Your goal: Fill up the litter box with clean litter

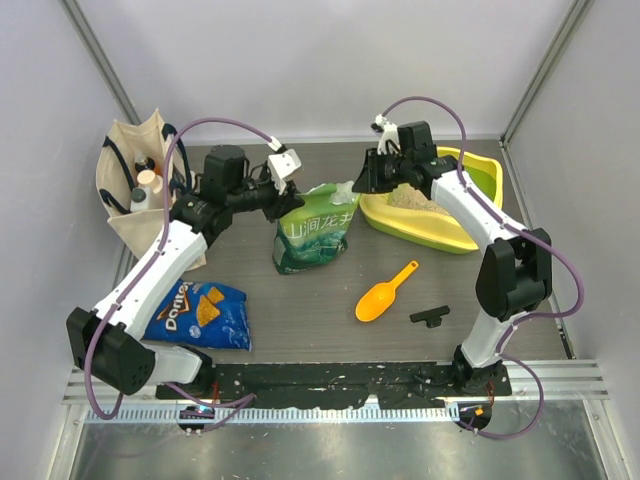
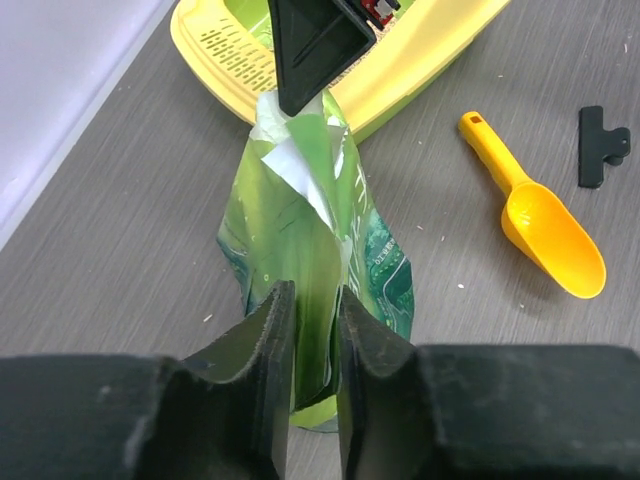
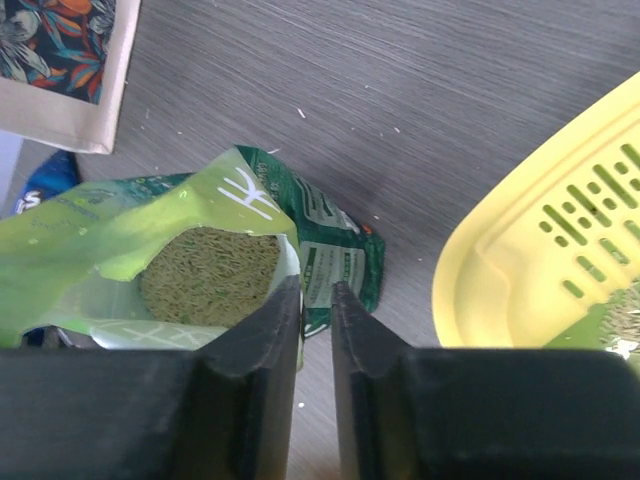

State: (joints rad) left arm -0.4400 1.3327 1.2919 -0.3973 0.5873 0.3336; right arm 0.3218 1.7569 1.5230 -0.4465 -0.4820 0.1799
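Only the right wrist view shows us clean litter (image 3: 205,275) inside the pouch (image 3: 90,230); overhead, more's in the litter box (image 1: 452,243). We've got left end effector (image 2: 312,297) and right end effector (image 3: 316,292) both pinching the pouch's top.

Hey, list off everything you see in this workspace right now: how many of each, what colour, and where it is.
litter box: one, yellow rim and green basin, far right of the table
clean litter: one heap, beige, in the litter box; more shows inside the green pouch
green pouch: one, green with white lettering, open-topped, centre
scoop: one, orange, lying in front of the litter box
clip: one, black, right of the scoop
Doritos bag: one, blue, near left
tote bag: one, beige, far left, bottles inside
table: one, grey wood grain
left gripper: one, black, pinching the green pouch's top edge
right gripper: one, black, pinching the opposite edge
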